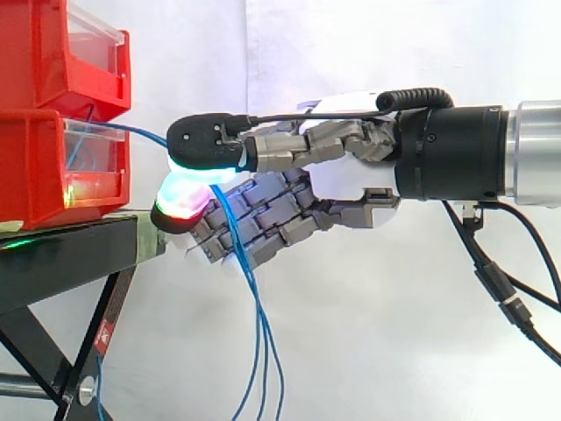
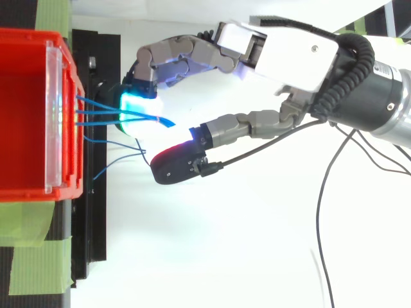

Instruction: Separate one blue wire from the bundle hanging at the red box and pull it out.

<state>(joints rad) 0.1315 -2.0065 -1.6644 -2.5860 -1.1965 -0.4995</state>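
Centre left, the hand (image 1: pixel 294 197) has its fingers (image 2: pixel 139 106) curled around blue wires (image 1: pixel 255 307) trailing from the lower red bin (image 1: pixel 39 175)

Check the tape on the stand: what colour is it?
Light green tape, clearest in the top view.

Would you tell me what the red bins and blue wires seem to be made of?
The red bins: likely moulded plastic, glossy, with a clear front panel. The blue wires: thin, flexible, probably plastic-insulated, since they hang in soft curves.
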